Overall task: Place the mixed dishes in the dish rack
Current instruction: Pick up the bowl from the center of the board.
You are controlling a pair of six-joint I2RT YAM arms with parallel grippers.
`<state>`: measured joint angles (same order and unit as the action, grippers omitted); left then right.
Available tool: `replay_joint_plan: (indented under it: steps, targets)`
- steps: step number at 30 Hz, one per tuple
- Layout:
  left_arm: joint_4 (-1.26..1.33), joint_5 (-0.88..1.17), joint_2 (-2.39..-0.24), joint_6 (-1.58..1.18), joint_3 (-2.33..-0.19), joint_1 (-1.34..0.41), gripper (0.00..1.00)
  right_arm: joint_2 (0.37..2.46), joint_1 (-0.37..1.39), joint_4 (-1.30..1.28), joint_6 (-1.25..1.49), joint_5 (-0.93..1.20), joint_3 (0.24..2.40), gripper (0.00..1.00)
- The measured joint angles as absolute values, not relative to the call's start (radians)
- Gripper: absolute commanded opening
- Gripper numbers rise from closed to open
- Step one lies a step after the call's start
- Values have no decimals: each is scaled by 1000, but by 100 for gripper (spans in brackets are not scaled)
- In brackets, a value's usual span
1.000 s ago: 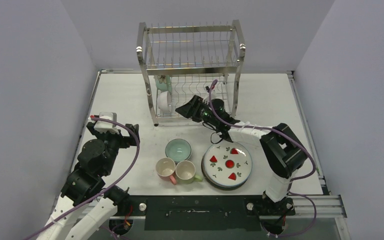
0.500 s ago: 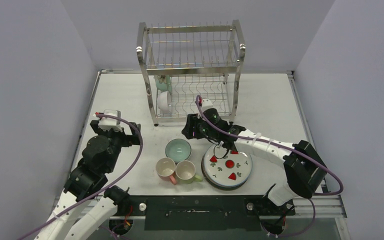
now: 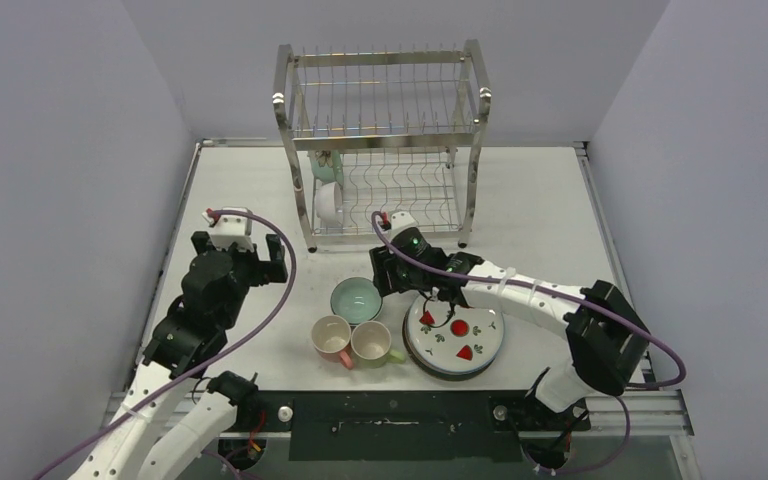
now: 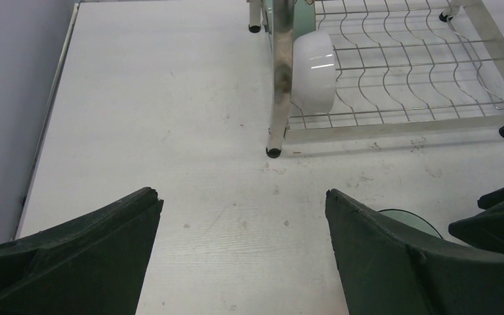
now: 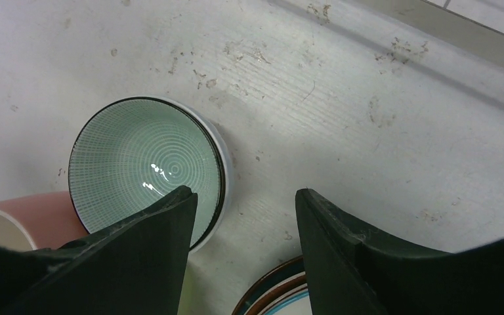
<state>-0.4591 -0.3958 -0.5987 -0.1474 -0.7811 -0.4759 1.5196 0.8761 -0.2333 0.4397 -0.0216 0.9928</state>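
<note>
The dish rack [image 3: 380,140] stands at the back, with a white bowl [image 3: 328,203] and a mint bowl [image 3: 325,165] on edge in its lower tier. A mint-green bowl [image 3: 356,299], a pink mug [image 3: 332,338], a green mug [image 3: 373,342] and a strawberry plate [image 3: 455,335] sit on the table. My right gripper [image 5: 243,197] hangs open and empty just above the table, between the mint-green bowl [image 5: 146,164] and the plate's brown rim [image 5: 282,295]. My left gripper [image 4: 243,197] is wide open over bare table, left of the rack [image 4: 420,72].
The rack's front left leg [image 4: 273,151] stands a little beyond my left gripper, with the white bowl [image 4: 314,69] behind it. The pink mug [image 5: 33,213] lies close to the bowl's near side. The rack's base bar [image 5: 459,33] runs behind my right gripper. Side walls enclose the table.
My right gripper has pulled back out of the rack's lower tier and dropped low beside the mint-green bowl. My left arm has moved only slightly forward and right.
</note>
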Motion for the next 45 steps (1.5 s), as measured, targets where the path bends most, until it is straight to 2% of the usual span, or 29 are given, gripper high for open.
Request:
replay_joint_plan:
  steps: [9, 17, 19, 25, 28, 38, 45]
  targets:
    - [-459, -334, -626, -157, -781, -429, 95, 1612, 942, -235, 430, -23, 1045, 57]
    - [-459, -316, -622, -162, -781, -428, 95, 1727, 987, -296, 411, -67, 1127, 50]
    - [-459, -311, -619, -163, -781, -428, 95, 1744, 1000, -319, 403, -89, 1144, 44]
    - [-459, -301, -611, -168, -781, -428, 95, 1750, 1015, -369, 385, -155, 1154, 8]
    - [-459, -295, -612, -172, -781, -428, 95, 1750, 1015, -356, 405, -169, 1163, 0]
    - [-459, -252, -633, -183, -781, -428, 95, 1707, 1004, -359, 413, -187, 1143, 0]
    - [-458, -191, -678, -212, -789, -428, 94, 1624, 913, -351, 451, -182, 1053, 0]
